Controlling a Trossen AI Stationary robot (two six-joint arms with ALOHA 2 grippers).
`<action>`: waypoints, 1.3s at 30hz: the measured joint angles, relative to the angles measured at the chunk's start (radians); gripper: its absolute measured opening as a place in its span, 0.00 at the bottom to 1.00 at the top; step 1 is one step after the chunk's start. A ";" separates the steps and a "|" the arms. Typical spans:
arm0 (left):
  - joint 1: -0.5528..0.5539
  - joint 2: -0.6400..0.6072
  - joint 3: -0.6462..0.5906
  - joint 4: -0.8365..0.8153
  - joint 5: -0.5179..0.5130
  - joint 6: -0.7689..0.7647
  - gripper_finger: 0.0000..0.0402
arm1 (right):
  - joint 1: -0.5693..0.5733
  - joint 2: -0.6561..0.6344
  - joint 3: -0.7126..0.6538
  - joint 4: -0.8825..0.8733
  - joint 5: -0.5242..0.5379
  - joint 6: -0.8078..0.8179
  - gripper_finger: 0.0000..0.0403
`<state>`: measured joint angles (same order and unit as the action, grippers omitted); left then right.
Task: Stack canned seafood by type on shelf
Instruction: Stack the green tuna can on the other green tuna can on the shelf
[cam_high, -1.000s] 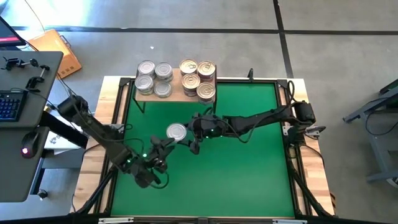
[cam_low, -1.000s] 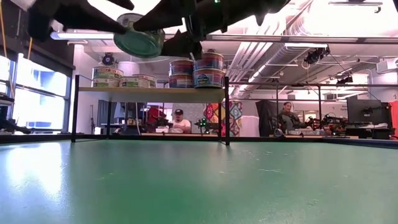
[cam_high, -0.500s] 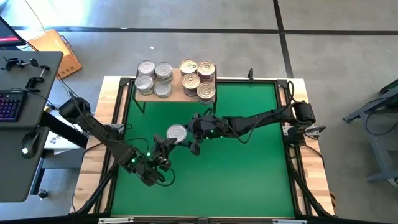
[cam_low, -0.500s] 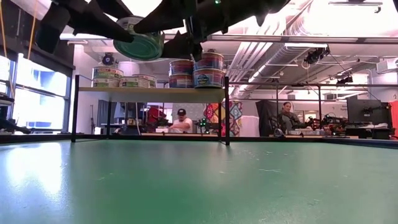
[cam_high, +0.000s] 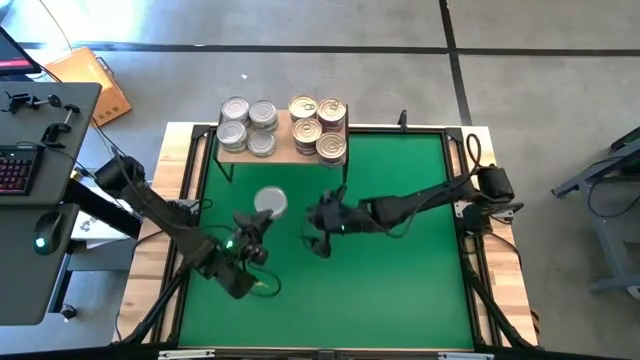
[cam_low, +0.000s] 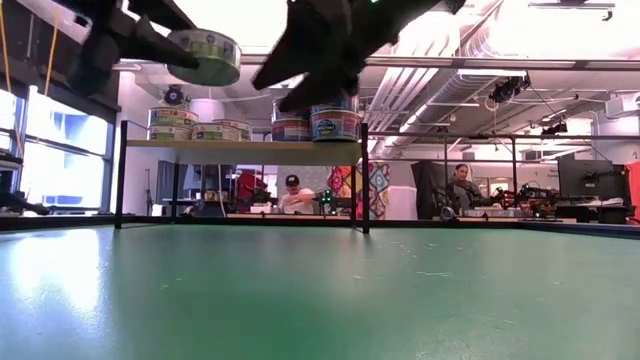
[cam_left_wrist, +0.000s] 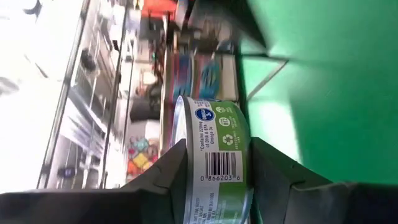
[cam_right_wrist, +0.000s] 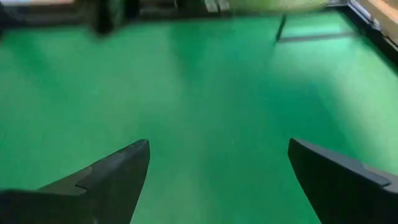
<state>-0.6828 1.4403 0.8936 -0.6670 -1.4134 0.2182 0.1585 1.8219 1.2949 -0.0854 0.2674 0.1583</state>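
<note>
Canned seafood tin (cam_high: 270, 202) gripped between the left tool's (cam_high: 262, 214) fingers above the green desk (cam_high: 400, 290); right tool (cam_high: 318, 226), empty and spread wide, hangs just beside it.

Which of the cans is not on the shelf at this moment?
The silver-lidded can held in the left gripper above the green mat; all others sit on the shelf.

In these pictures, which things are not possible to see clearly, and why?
- Held can: its lid type is hidden in the left wrist view, which shows only the label side between the left end effector's fingers.
- Shelf: blurred and cut off by the edge in the right wrist view.
- Lower cans in the stacks: hidden from above in the high view.
</note>
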 joint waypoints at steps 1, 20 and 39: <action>0.021 -0.007 0.000 -0.031 0.003 -0.021 0.29 | 0.017 -0.001 0.000 -0.029 0.033 0.010 0.93; 0.651 -0.220 0.000 0.126 0.385 0.375 0.29 | 0.244 -0.001 0.000 -0.061 0.419 0.130 0.94; 0.808 -0.202 0.001 0.198 0.459 0.482 0.41 | 0.248 -0.001 0.000 -0.062 0.417 0.131 0.94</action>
<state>0.1253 1.2385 0.8947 -0.4688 -0.9548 0.7006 0.4068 1.8214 1.2945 -0.1474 0.6846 0.2890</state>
